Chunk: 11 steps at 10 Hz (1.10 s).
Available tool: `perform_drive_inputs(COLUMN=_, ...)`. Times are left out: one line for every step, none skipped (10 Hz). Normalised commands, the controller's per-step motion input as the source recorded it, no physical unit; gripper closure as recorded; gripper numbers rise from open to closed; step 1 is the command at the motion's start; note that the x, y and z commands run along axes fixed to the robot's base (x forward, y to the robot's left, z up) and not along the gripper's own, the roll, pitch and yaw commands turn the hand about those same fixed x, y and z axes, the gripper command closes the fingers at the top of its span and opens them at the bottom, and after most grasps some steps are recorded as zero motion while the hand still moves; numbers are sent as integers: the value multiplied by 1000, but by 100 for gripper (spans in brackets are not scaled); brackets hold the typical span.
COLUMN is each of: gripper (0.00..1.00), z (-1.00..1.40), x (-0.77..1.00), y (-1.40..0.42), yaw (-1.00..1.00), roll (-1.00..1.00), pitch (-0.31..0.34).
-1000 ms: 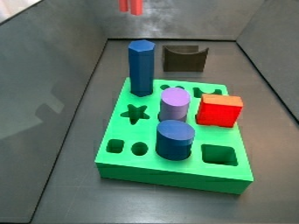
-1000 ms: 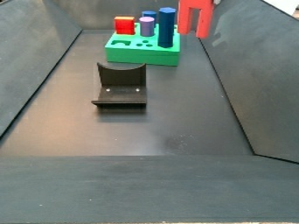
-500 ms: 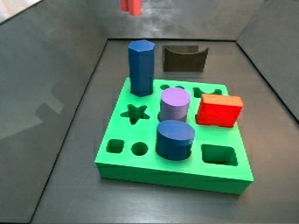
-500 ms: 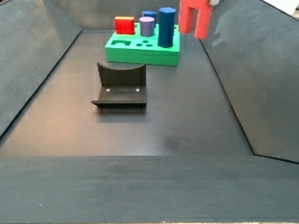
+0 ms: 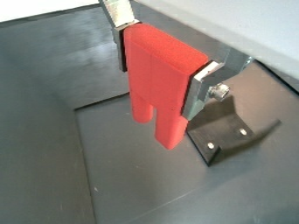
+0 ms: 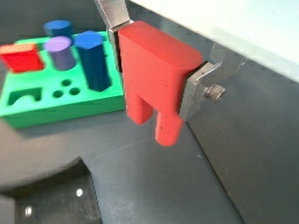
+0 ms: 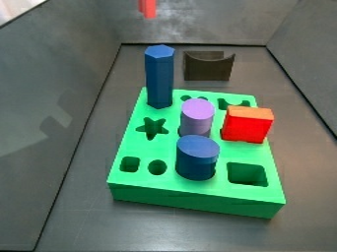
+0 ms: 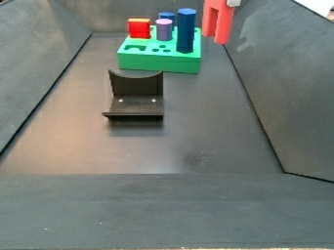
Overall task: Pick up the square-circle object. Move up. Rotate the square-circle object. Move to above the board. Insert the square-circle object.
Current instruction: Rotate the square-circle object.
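Note:
My gripper [image 5: 163,59] is shut on the square-circle object [image 5: 160,80], a salmon-red piece with two prongs pointing down; it also shows in a wrist view [image 6: 155,77]. The silver fingers [image 6: 198,85] clamp its block end. In a side view the piece [image 8: 218,20] hangs high in the air, beside the blue prism. Only its lower tip [image 7: 148,8] shows at the upper edge of a side view. The green board [image 7: 200,148] lies on the floor with a blue prism, a purple cylinder, a blue cylinder and a red cube in it. The board also shows in a wrist view [image 6: 47,83].
The dark fixture [image 8: 133,95] stands on the floor in front of the board; it shows behind the board in a side view [image 7: 208,66] and in a wrist view [image 5: 228,131]. Grey sloping walls [image 8: 261,88] enclose the dark floor.
The held piece has turned a little in both side views. The board and its pegs have not moved.

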Motion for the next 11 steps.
perform_drive_inputs(gripper=100, z=-3, x=12, y=5, yaw=-1000, roll=-17, pitch=-4)
perform_drive_inputs(gripper=100, z=-3, x=12, y=6, yaw=-1000, roll=-18, pitch=-4)
perform_drive_inputs(gripper=100, z=-3, x=12, y=6, yaw=-1000, roll=-19, pitch=-4)
perform_drive_inputs(gripper=100, z=-3, x=12, y=7, yaw=-1000, roll=-21, pitch=-4)
perform_drive_inputs(gripper=100, z=-3, x=11, y=7, yaw=-1000, roll=-22, pitch=-5)
perform_drive_inputs(gripper=100, z=-3, x=11, y=7, yaw=-1000, roll=-24, pitch=-5)
perform_drive_inputs(gripper=100, z=-4, x=11, y=7, yaw=-1000, roll=-26, pitch=-5)
perform_drive_inputs(gripper=100, z=-4, x=11, y=7, yaw=-1000, roll=-29, pitch=-6)
perform_drive_inputs(gripper=100, z=-4, x=11, y=8, yaw=-1000, roll=-31, pitch=-6)
perform_drive_inputs(gripper=100, z=-4, x=11, y=8, yaw=-1000, roll=-35, pitch=-7)
perform_drive_inputs(gripper=100, z=-4, x=11, y=8, yaw=-1000, roll=-39, pitch=-8)
